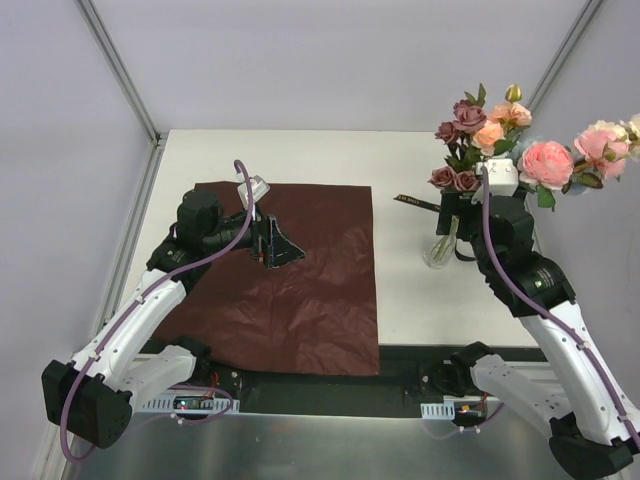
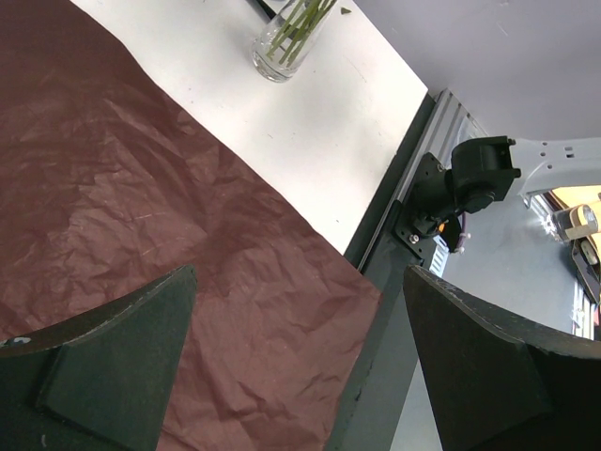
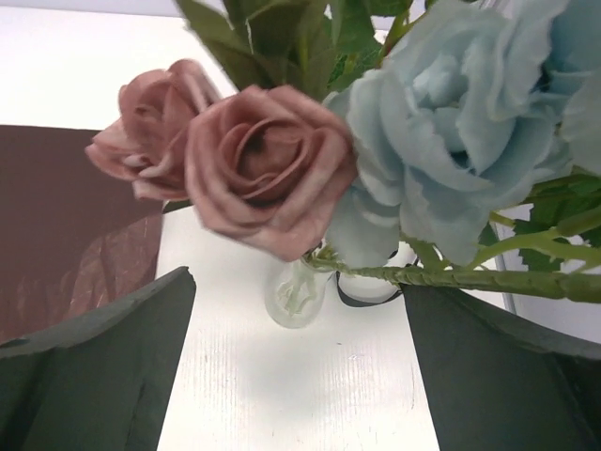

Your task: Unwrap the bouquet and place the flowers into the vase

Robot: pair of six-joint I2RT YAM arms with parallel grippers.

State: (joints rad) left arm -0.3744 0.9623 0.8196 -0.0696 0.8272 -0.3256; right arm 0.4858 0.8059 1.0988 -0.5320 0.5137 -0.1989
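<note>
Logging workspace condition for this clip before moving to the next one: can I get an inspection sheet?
Surface: white table, part covered by paper.
Job's things: dark red paper spread flat on the left; flowers standing in the vase on the right.
Clutter: black ribbon lying by the vase.
Grippers: left gripper open above the paper, empty; right gripper open at the flowers, gripping nothing.
Cables: purple cables run along both arms.
Surroundings: pale walls, metal frame posts.
</note>
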